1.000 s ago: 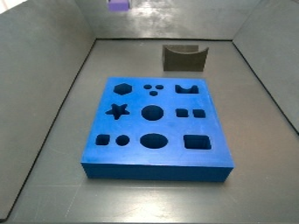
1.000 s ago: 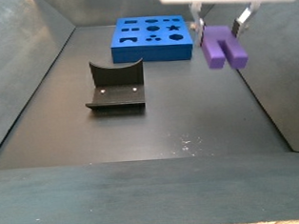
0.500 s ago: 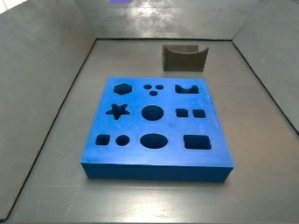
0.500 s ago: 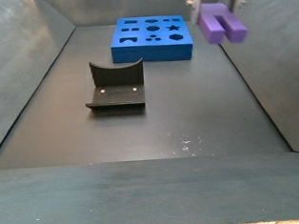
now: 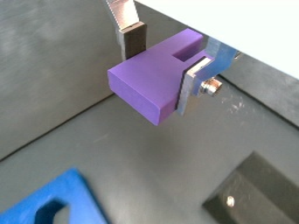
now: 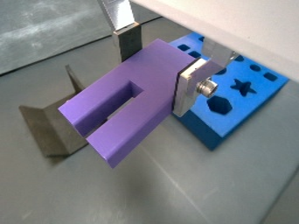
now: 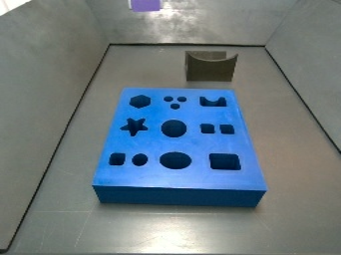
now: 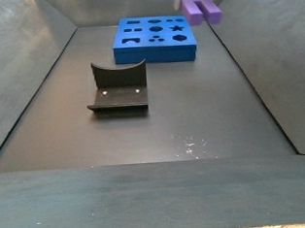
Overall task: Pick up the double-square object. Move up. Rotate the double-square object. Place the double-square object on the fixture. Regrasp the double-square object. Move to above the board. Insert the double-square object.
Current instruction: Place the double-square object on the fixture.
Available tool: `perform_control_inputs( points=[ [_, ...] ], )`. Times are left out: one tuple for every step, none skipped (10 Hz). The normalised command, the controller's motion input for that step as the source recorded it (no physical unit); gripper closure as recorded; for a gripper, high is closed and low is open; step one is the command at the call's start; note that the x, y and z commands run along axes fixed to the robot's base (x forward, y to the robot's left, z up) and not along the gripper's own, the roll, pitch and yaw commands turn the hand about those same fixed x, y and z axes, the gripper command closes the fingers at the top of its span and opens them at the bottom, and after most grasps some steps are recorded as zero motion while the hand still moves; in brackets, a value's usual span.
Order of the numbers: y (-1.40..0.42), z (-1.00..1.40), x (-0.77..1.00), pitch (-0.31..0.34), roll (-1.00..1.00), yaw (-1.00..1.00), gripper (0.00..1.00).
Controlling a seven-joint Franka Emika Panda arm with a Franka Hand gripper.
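Purple block (image 6: 122, 105) sits clamped between my gripper (image 6: 158, 59) fingers (image 6: 194, 85), carried high off the floor, well above the blue board (image 8: 156, 37) and apart from the fixture (image 8: 117, 87) nearer the front.

My gripper (image 5: 163, 61) shows its fingers and part of its white body in both wrist views. In one side view it is out of frame above the purple block (image 8: 200, 5), itself cut by the edge.
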Motion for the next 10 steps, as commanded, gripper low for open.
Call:
perform_control_inputs(
  points=[
    [-0.08, 0.01, 0.58, 0.153, -0.07, 0.04, 1.00],
    [-0.07, 0.01, 0.46, 0.156, -0.07, 0.03, 1.00],
    [-0.05, 0.01, 0.37, 0.158, -0.07, 0.03, 1.00],
    [-0.04, 0.01, 0.31, 0.158, -0.07, 0.03, 1.00],
    [-0.03, 0.01, 0.19, 0.153, -0.07, 0.03, 1.00],
    [0.39, -0.03, 1.00, -0.075, -1.00, -0.24, 1.00],
    [0.40, -0.03, 1.00, -0.077, -1.00, -0.24, 1.00],
    [0.37, -0.04, 1.00, -0.069, -1.00, -0.23, 1.00],
    [0.29, -0.03, 1.00, -0.052, -1.00, -0.22, 1.00],
    [0.27, -0.02, 1.00, -0.040, -1.00, -0.21, 1.00]
  ],
)
